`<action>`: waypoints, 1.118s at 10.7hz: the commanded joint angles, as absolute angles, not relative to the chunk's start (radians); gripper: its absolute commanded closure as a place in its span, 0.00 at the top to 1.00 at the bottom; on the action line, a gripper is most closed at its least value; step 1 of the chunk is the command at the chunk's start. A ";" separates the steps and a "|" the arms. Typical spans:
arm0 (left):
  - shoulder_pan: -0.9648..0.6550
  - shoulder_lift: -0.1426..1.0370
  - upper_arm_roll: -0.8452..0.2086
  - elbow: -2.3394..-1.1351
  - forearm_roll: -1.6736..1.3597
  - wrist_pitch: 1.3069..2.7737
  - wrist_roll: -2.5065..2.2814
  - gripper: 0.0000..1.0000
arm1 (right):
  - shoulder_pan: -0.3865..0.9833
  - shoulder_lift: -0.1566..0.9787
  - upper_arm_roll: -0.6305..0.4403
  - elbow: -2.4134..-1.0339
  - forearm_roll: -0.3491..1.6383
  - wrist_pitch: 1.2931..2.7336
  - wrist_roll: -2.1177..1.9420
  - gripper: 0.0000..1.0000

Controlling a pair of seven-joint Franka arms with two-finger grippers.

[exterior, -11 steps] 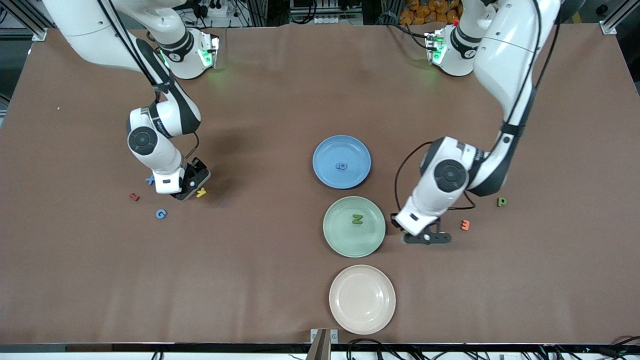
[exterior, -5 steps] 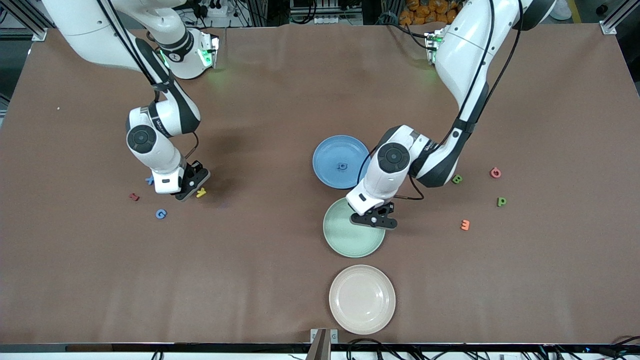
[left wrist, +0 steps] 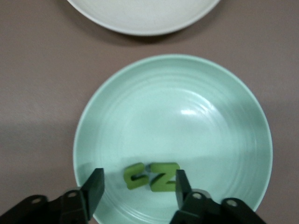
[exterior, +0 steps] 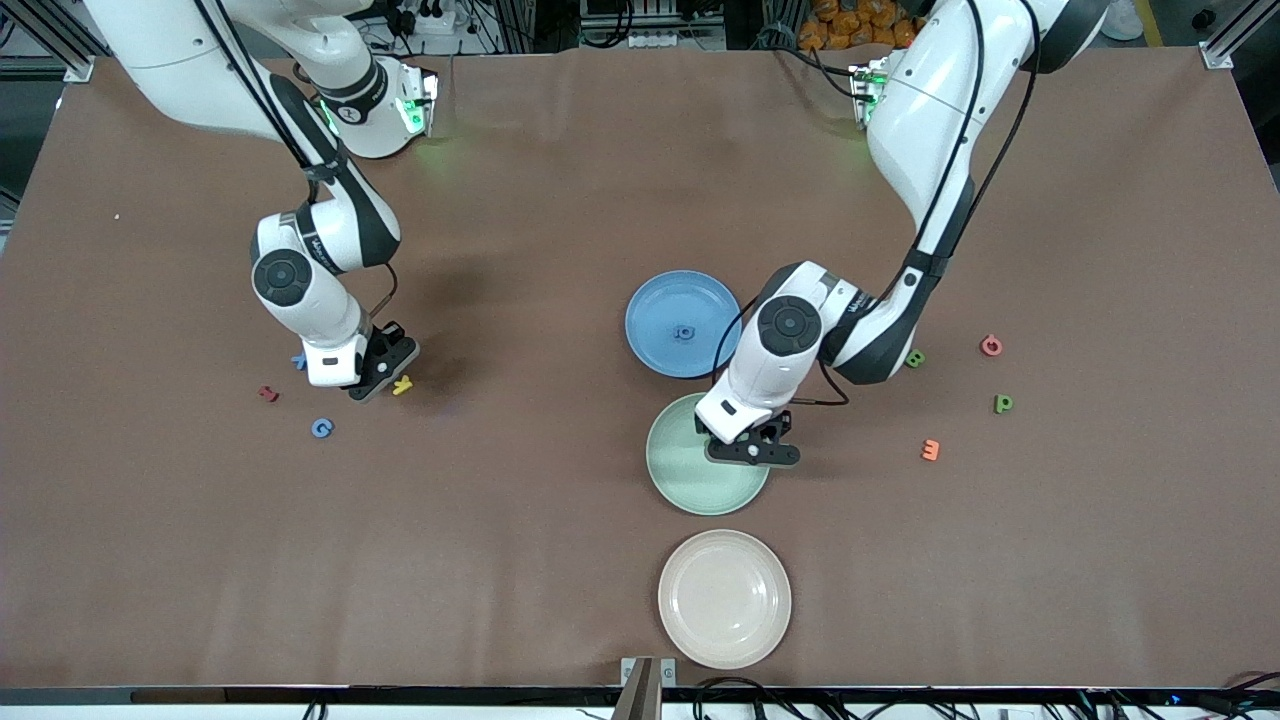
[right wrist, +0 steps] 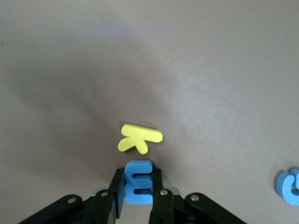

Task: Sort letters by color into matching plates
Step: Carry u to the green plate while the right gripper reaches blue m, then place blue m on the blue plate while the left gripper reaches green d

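Note:
The pale green plate (left wrist: 224,107) holds two green letters (left wrist: 138,176) side by side. My left gripper (left wrist: 138,186) hangs open just over them, its fingers (left wrist: 96,185) apart from both; in the front view it (exterior: 752,450) is over the part of the green plate (exterior: 685,475) toward the left arm's end. My right gripper (right wrist: 139,186) is shut on a blue letter E (right wrist: 139,182), low at the table (exterior: 378,365), beside a yellow letter (right wrist: 139,137). The blue plate (exterior: 655,300) holds one blue letter (exterior: 684,332).
A cream plate (exterior: 724,598) lies nearest the front camera. Near my right gripper lie a blue X (exterior: 299,361), a blue G (exterior: 321,428) and a red letter (exterior: 267,393). Toward the left arm's end lie green letters (exterior: 913,358) (exterior: 1003,403), a pink one (exterior: 990,345) and an orange one (exterior: 930,450).
My left gripper moved from the table beside the green plate to over it and opened; a second green letter now lies there. My right gripper shut on the blue E.

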State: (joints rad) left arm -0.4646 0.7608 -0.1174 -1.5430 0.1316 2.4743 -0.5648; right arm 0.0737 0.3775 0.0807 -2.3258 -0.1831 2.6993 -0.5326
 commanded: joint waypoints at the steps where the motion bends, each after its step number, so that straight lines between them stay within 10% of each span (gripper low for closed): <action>1: -0.390 0.640 -0.104 -1.560 0.132 2.313 -0.563 1.00 | 0.057 0.298 0.136 -2.326 -0.193 2.570 -0.404 0.18; 5: -0.189 0.470 -0.110 -1.668 0.133 2.112 -0.193 1.00 | 0.151 0.288 0.186 -2.275 0.006 2.519 -0.243 0.18; 12: 0.115 0.336 -0.117 -2.130 0.133 2.521 0.004 1.00 | 0.538 0.440 0.186 -2.024 0.054 2.513 0.534 0.19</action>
